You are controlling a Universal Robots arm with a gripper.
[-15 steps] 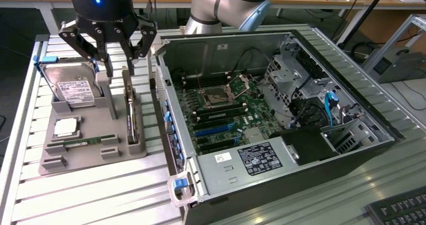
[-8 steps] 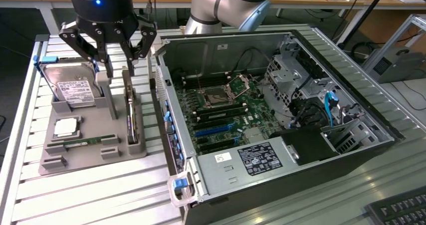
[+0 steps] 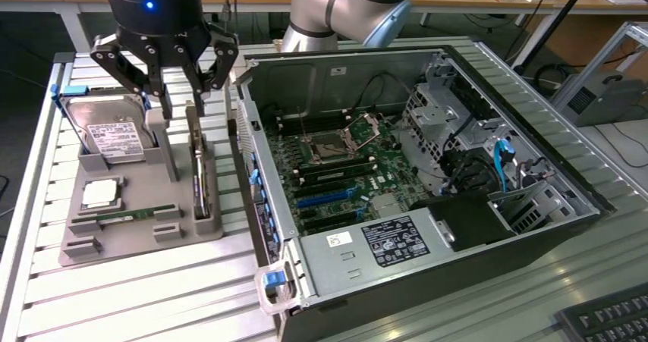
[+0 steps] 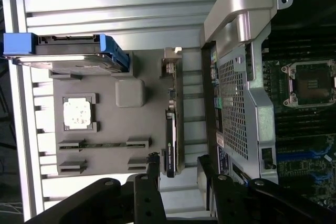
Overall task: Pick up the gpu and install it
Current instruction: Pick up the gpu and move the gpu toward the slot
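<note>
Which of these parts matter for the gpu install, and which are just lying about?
For the job: gpu, open gripper above it, open computer case.
Lying about: hard drive, processor, memory stick, keyboard.

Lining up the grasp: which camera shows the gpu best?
The wrist view: the gpu shows along its whole top edge, standing in the gray holder. In the exterior view it stands on edge too, its far end just under the gripper, jaws open.
</note>
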